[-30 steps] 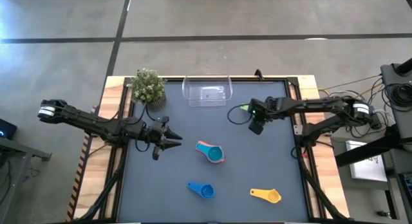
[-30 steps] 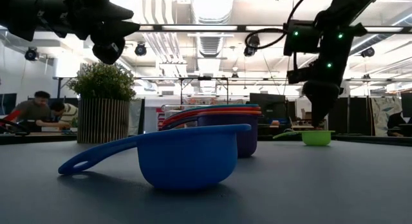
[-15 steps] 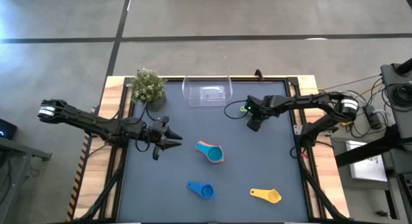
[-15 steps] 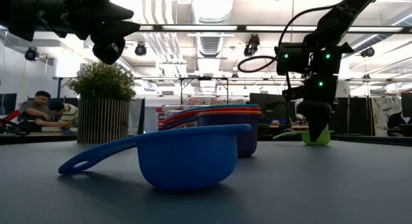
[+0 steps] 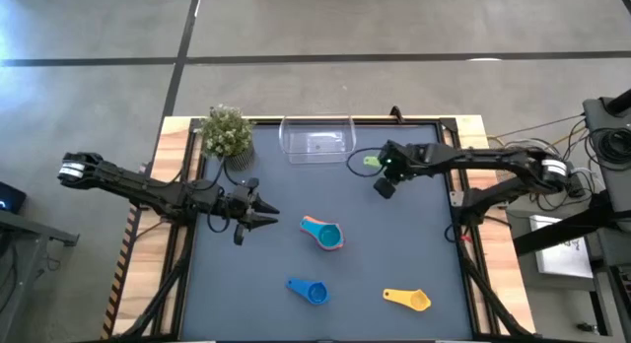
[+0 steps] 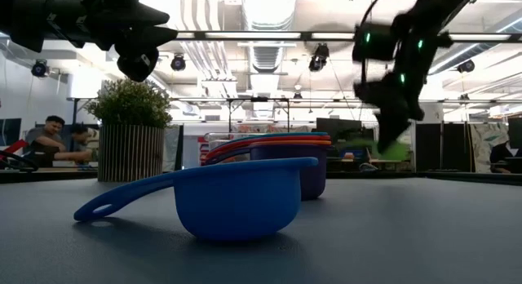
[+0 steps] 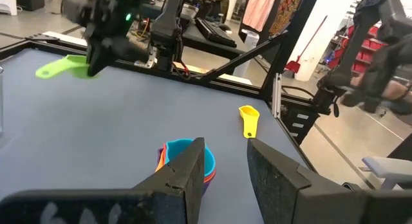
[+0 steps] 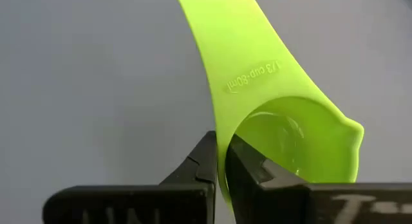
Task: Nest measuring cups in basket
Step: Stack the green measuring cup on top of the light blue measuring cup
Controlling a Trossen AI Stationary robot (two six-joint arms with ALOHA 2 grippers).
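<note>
Green measuring cup (image 8: pixel 277 114): lifted off the counter (image 5: pixel 414 244), just beside the clear basket (image 5: pixel 317 141), pinched by its rim in the right hand (image 5: pixel 380 175). The thin edge grip may let it pivot or slip before release. Left hand (image 5: pixel 264 217), fingers slightly parted and empty, waits near the nested stack (image 5: pixel 325 233).

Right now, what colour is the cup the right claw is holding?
Bright green. The right claw pinches the green cup by its rim; the right wrist view shows it best.
</note>
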